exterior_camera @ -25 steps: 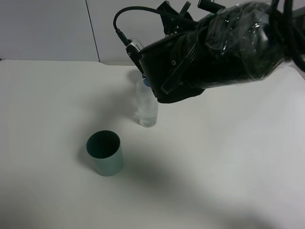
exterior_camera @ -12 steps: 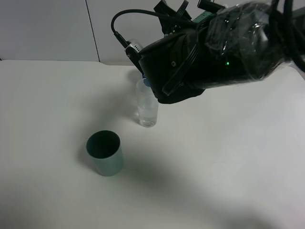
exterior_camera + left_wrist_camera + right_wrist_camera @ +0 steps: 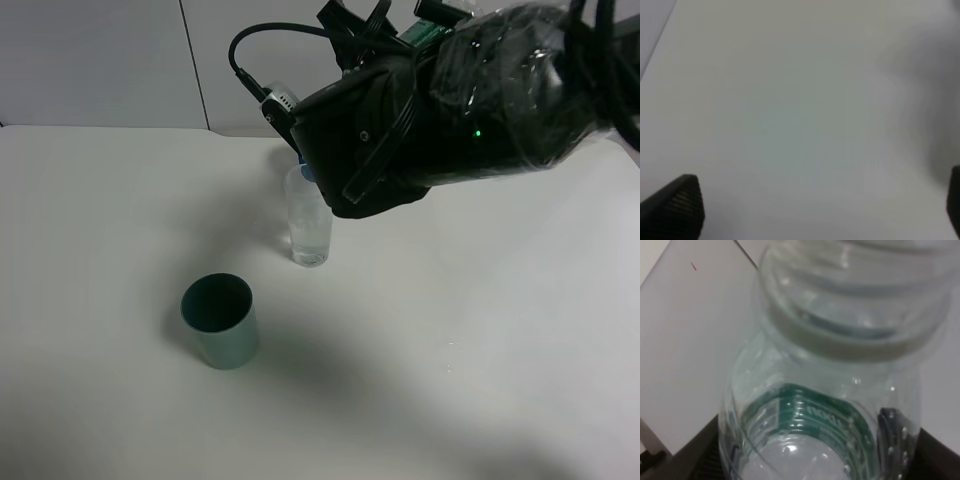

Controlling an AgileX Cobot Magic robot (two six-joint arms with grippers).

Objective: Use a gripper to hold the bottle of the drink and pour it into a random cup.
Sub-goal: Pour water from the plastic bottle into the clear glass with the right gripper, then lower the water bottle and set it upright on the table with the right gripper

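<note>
Exterior high, right arm [image 3: 450,110] away from teal cup [image 3: 309,225], fingers [image 3: 700,452] gripping bottle [image 3: 840,390]

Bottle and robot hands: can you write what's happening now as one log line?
right gripper: shut on bottle | above glass | left gripper: open, empty | teal cup: untouched

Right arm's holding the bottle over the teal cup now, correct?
Not quite. The bottle is held, but the arm carrying it hangs over the tall clear glass, not the teal cup, which stands apart, nearer the camera. The exterior high view shows this.
</note>
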